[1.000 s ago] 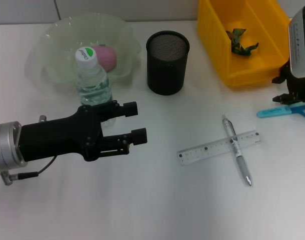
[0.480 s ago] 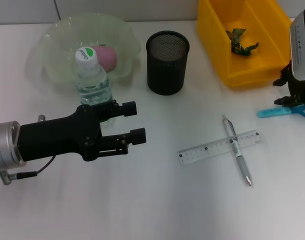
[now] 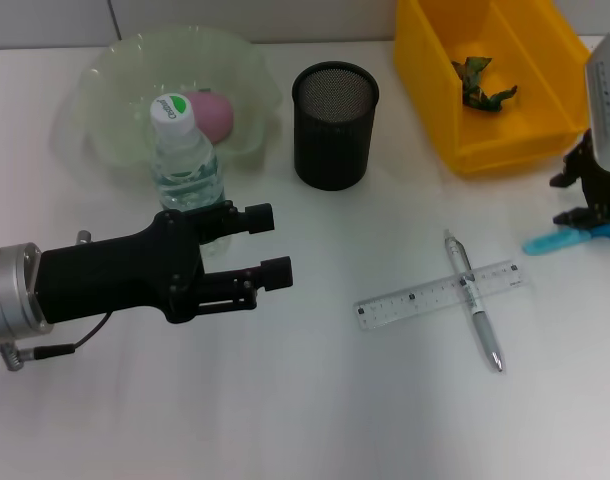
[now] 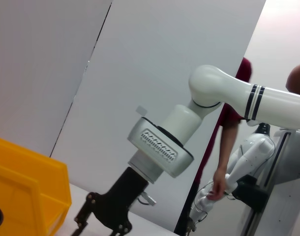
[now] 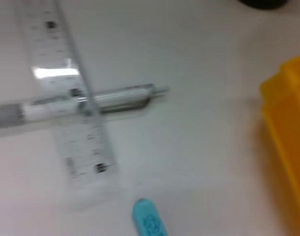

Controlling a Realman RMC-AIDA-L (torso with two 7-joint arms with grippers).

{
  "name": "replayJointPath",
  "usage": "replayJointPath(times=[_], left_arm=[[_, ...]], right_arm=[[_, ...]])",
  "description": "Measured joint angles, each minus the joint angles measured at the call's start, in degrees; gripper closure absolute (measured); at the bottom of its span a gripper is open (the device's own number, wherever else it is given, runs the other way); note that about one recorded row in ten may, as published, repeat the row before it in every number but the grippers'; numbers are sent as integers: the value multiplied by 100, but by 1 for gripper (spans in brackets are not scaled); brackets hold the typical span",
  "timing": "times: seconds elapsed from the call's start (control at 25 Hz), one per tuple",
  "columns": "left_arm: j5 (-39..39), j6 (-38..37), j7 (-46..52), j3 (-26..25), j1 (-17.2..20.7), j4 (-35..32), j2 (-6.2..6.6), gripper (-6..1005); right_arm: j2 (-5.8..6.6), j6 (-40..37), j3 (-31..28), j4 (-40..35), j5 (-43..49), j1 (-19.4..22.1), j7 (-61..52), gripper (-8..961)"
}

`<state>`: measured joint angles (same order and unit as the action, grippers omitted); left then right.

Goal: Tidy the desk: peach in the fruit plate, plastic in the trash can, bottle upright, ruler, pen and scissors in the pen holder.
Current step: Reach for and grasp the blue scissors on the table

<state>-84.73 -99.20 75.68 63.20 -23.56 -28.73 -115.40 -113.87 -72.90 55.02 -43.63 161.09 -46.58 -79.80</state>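
Right gripper (image 3: 591,200), table's right edge: jaws over blue scissors (image 3: 557,240), grip unclear. Left gripper (image 3: 268,243): jaws apart, empty.

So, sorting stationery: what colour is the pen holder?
Black mesh pen holder, clearest in the head view.

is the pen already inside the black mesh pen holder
No, the pen lies on the table crossing the ruler, while the pen holder stands apart behind them.

Left tool (image 3: 269,243) horizontal, jaws apart, well above desk. Right tool (image 3: 588,200) pointing down at far right edge.
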Motion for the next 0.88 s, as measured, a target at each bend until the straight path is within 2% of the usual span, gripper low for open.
replayJointPath(times=[0.12, 0.16, 0.24, 0.36, 0.44, 0.56, 0.88], left_arm=[[0, -6, 0, 0, 7, -1, 0, 215], [0, -8, -3, 0, -3, -1, 1, 215], [0, -9, -7, 0, -10, -1, 2, 215], [0, -8, -19, 0, -34, -1, 4, 215], [0, -3, -23, 0, -54, -1, 5, 215], [0, -10, -22, 2, -90, -1, 8, 215], [0, -30, 0, 32, -131, -8, -13, 215]], right_arm=[[-35, -523, -21, -403, -20, 142, 68, 485], [-88, -904, -82, -807, -86, 285, 170, 485], [-107, -1117, -115, -1013, -150, 362, 218, 485], [-76, -1710, -213, -1582, -467, 543, 258, 485], [-32, -1834, -262, -1737, -558, 581, 258, 485], [110, -2041, -231, -1493, -565, 464, 354, 484], [141, -2046, -215, -906, -337, 122, 723, 484]])
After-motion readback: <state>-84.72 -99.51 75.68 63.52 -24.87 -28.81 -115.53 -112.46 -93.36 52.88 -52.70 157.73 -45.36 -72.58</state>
